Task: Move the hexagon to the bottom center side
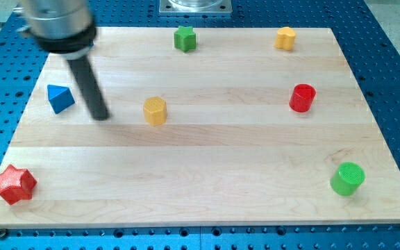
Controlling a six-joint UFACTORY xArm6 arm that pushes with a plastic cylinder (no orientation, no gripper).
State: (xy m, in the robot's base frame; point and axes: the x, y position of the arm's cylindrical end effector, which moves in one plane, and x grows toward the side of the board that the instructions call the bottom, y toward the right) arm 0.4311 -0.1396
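Note:
A yellow hexagon block (155, 110) lies left of the board's middle. My tip (101, 116) rests on the board to the view's left of it, about a block's width apart, not touching. A blue triangle block (60, 98) lies just to the left of the rod. The rod slants up to the arm's grey body (57, 24) at the view's top left.
A green star block (184, 38) and a second yellow block (285, 37) lie near the top edge. A red cylinder (302, 98) is at the right, a green cylinder (347, 179) at the bottom right, a red star (14, 184) at the bottom left. The wooden board (207, 208) lies on a blue perforated table.

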